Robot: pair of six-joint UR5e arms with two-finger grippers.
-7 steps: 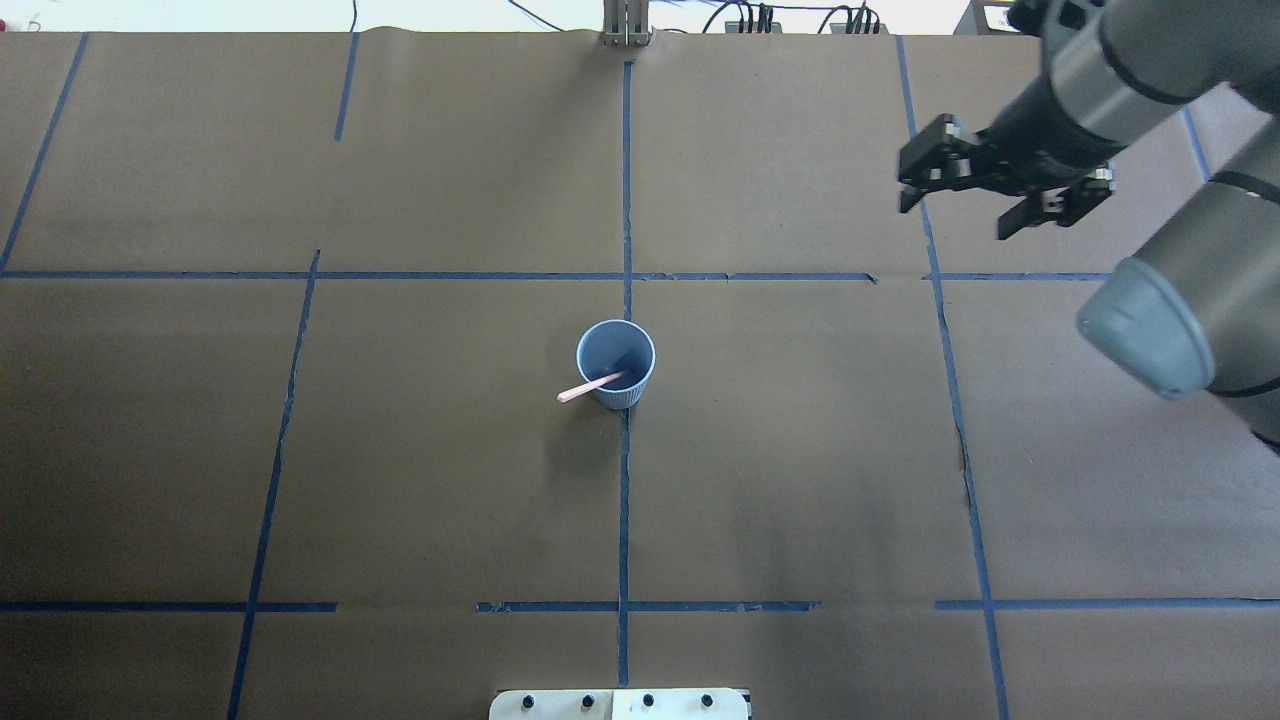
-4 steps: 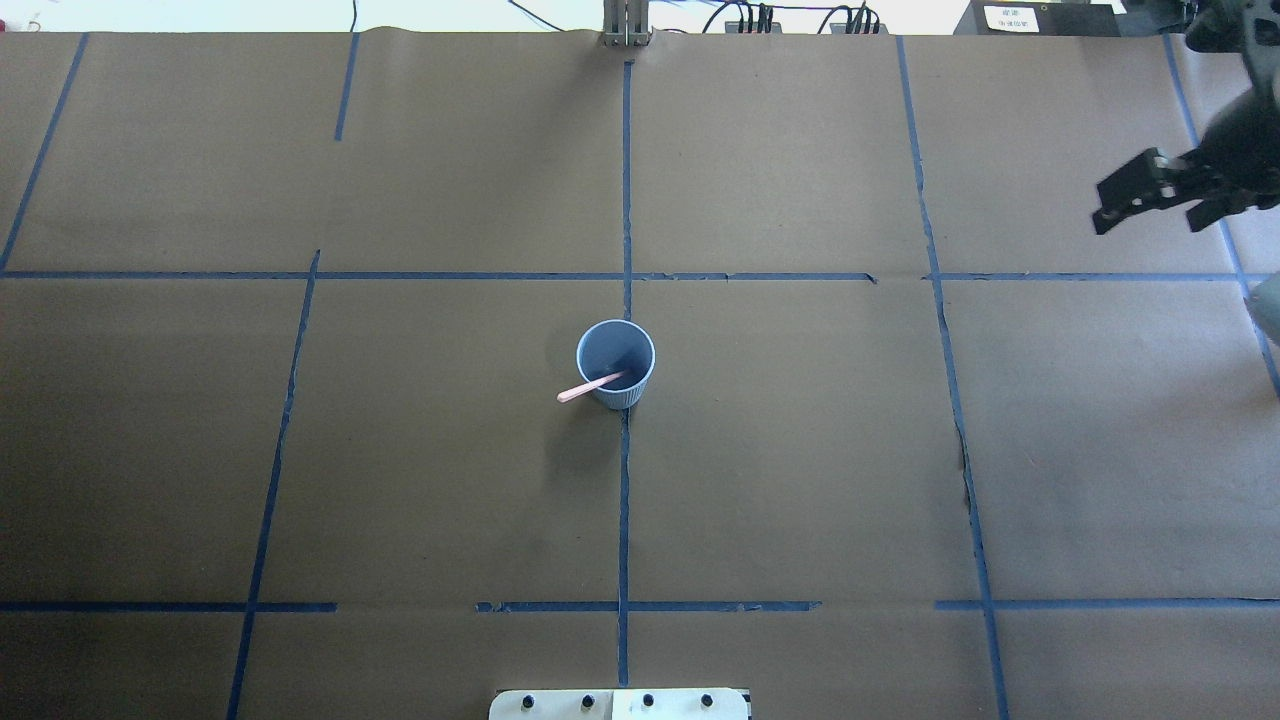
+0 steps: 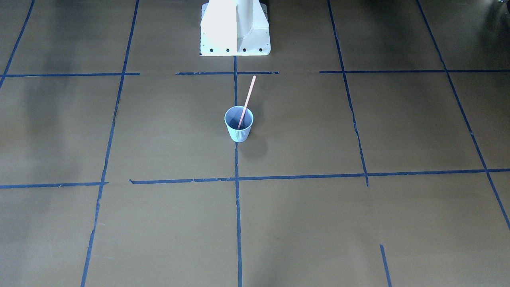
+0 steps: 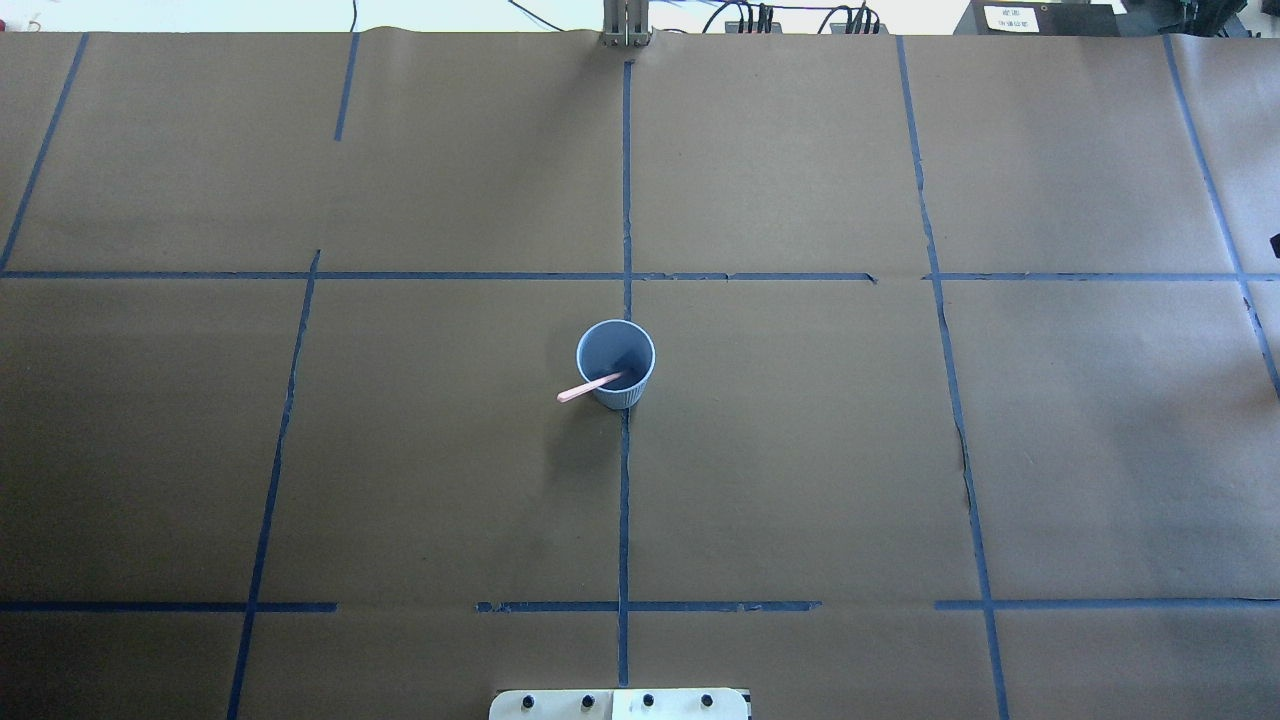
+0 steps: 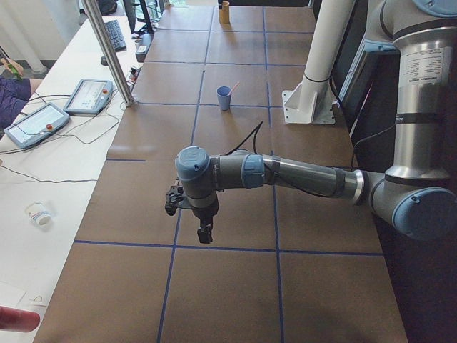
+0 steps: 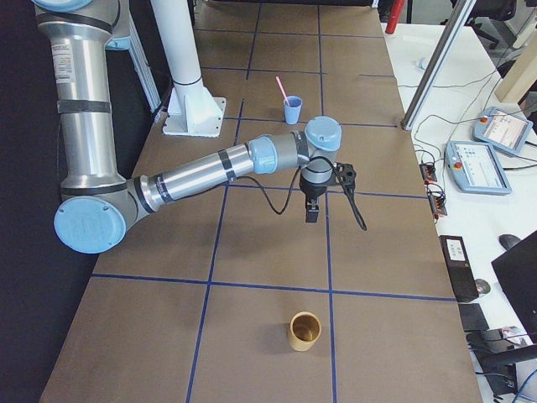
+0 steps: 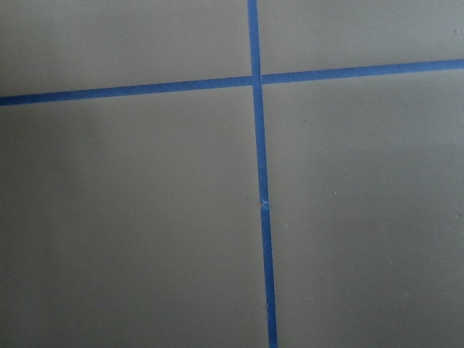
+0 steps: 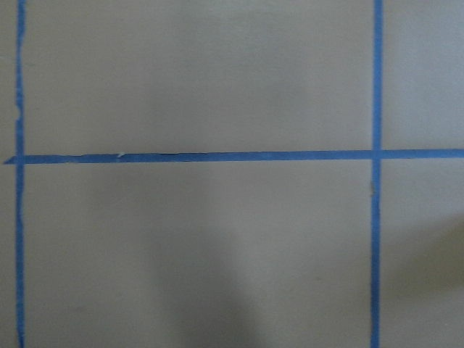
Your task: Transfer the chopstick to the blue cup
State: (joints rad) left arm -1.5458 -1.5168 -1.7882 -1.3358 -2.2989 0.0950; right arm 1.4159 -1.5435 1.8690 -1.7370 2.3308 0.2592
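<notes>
The blue cup [image 4: 616, 362] [image 3: 239, 127] stands upright at the table's middle, on the centre tape line. The pale pink chopstick [image 4: 585, 389] [image 3: 249, 95] stands in it, its lower end inside and its upper end leaning over the rim toward the robot's side. The side views also show the cup [image 5: 224, 96] [image 6: 292, 109] with the chopstick [image 6: 282, 86]. My left gripper [image 5: 203, 230] hangs over bare table far from the cup, seen only from the side. My right gripper [image 6: 311, 210] likewise hovers well away. I cannot tell whether either is open or shut.
A tan cup [image 6: 304, 330] stands near the table's right end. The white robot base [image 3: 235, 28] sits at the robot's edge. Teach pendants [image 6: 482, 164] and cables lie on the white side table, along with a metal post [image 5: 107, 50].
My right arm and gripper swept to the right and left the overhead view. Cup and chopstick have not moved.
</notes>
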